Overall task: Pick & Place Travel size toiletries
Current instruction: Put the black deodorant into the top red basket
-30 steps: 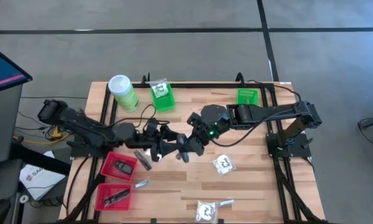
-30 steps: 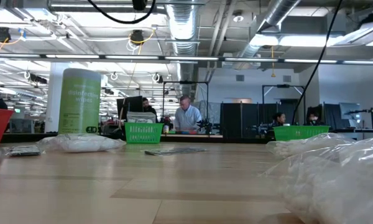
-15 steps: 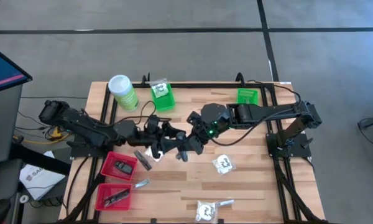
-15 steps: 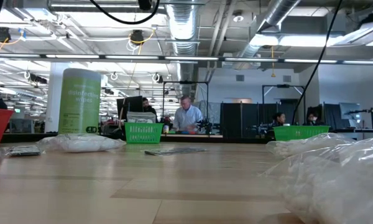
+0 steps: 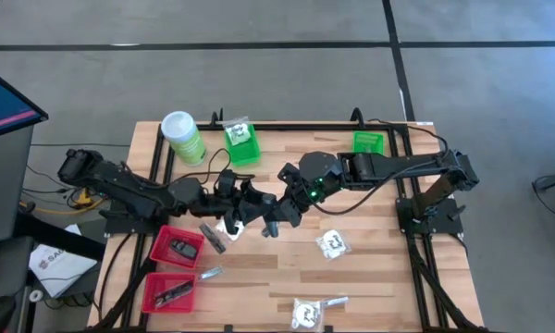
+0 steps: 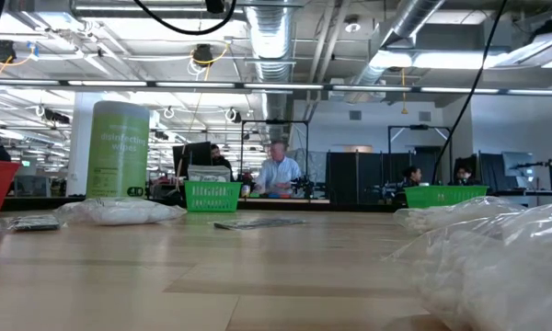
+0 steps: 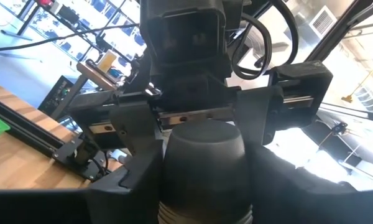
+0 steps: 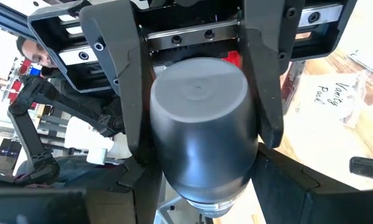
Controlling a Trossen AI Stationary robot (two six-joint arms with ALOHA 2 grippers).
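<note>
A dark grey, round-ended toiletry container (image 8: 199, 124) hangs above the middle of the table between my two grippers, which meet tip to tip. My left gripper (image 5: 252, 211) reaches in from the table's left and is shut on one end. My right gripper (image 5: 279, 213) reaches in from the right and is shut on the other end. In the high view the fingers hide the container. White packets (image 5: 332, 244) (image 5: 307, 313), a silvery sachet (image 5: 210, 273) and a dark stick (image 5: 213, 239) lie flat on the wood. My left gripper pinches the container's narrower, ringed end (image 7: 174, 177) between its two fingers (image 8: 121, 87), one on each side. It comes in about level from the table's left. My right gripper pinches the wider, smooth end (image 8: 171, 177) between its two fingers (image 7: 133, 130). It comes from the table's right, slanting slightly down. The container is lifted clear of the table, lying between the two grippers.
Two red baskets (image 5: 177, 246) (image 5: 169, 291) holding dark pieces sit at the near left. Green baskets (image 5: 242, 143) (image 5: 368, 142) and a tall light-green canister (image 5: 182, 137) stand along the far edge. Bare wood lies at the centre right. People work in the room beyond (image 6: 278, 173).
My left gripper's fingers have drawn closer together around the container's end. Both arms have otherwise stayed where they were, and the container has not moved.
</note>
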